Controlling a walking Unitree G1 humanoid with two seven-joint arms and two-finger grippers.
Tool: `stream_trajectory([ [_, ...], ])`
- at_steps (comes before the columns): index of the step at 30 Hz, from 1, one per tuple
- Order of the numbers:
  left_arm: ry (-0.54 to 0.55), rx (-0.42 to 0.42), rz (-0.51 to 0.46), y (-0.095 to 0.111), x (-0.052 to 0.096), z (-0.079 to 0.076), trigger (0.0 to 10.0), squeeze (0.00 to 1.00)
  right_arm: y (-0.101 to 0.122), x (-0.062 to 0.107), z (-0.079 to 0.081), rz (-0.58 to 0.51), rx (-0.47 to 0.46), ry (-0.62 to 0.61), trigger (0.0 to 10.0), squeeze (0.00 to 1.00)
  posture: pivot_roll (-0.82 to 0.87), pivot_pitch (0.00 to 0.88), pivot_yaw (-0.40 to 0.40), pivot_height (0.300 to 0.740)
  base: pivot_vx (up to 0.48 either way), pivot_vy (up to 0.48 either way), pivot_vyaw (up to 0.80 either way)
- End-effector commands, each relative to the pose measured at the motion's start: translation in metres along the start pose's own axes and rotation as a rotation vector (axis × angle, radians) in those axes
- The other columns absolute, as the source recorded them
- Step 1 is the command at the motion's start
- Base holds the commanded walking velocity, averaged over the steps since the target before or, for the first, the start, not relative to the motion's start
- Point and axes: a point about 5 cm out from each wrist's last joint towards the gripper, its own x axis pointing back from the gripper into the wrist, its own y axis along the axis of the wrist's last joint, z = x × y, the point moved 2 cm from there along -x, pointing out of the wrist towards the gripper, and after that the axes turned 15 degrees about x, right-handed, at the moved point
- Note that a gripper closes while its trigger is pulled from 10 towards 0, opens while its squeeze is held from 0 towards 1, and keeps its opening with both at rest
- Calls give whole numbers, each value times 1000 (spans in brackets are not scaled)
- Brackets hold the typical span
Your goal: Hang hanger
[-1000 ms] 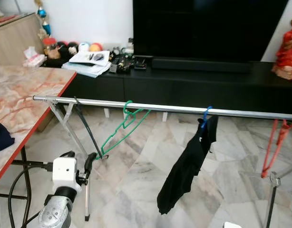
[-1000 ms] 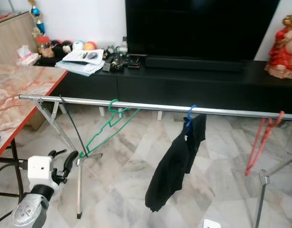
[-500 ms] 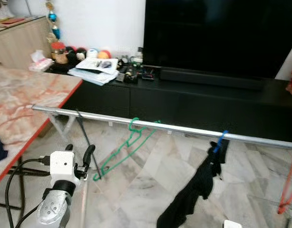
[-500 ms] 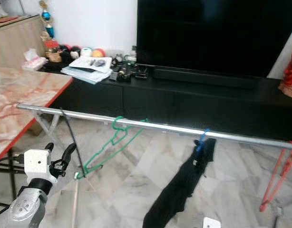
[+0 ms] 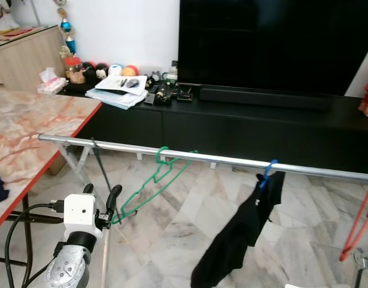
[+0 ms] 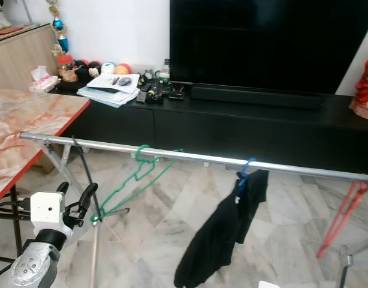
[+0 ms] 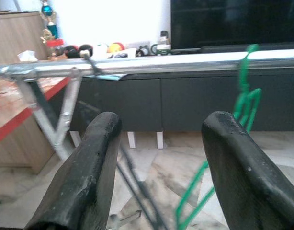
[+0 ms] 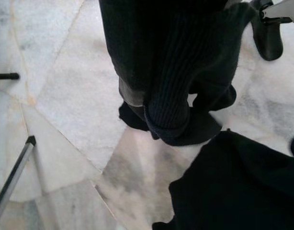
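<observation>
green hanger (image 5: 154, 186) hangs by its hook on the silver rail (image 5: 202, 157) of the drying rack, body swung out at a slant so its long axis runs from the hook down and toward the robot's left, low corner ending just beside the left gripper (image 5: 106, 201). l gripper sits below the rail and to the left of the hook; fingers spread wide w/ nothing between them, and in the left wrist view the green wire (image 7: 219, 158) passes right by the finger (image 7: 243, 167) on that side, touching or not i can't tell. so the hanger lies ahead and up-right from the claw, l arm is by far the nearer one. r arm is moving; right wrist view gives dark cloth over marble floor (image 8: 61, 96), can't tell its fingers. further along the rail: black garment (image 5: 238, 234) on a blue hanger (image 5: 267, 172), then a red hanger (image 5: 359, 225) at the far right

vs 1 s ago: camera has tilted and shifted, so the whole scene sits differently; hanger hook still on the rail at much the same spot, and its low corner still by the l claw
</observation>
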Motion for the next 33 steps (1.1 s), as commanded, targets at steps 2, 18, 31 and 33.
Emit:
stream_trajectory([
  [2, -7, -12, 6, 1, -2, -4, 10000, 0, -3, 0, -6, 2, 6, -14, 10000, 0, 192, 0, -26, 740, 0, -349, 0],
  [18, 31, -31, 5, 1, -3, 1, 10000, 0, -2, 0, -8, -3, 24, -10, 10000, 0, 179, 0, -25, 740, 0, -322, 0],
  [31, 102, -156, 37, -4, -4, 9, 10000, 0, -4, 0, -13, 3, 47, -6, 10000, 0, 191, 0, -69, 740, 0, 0, 0],
  [33, 104, -156, 42, -5, -4, 9, 10000, 0, -3, 0, -12, 2, 49, 1, 10000, 0, 193, 0, -71, 740, 0, 0, 0],
])
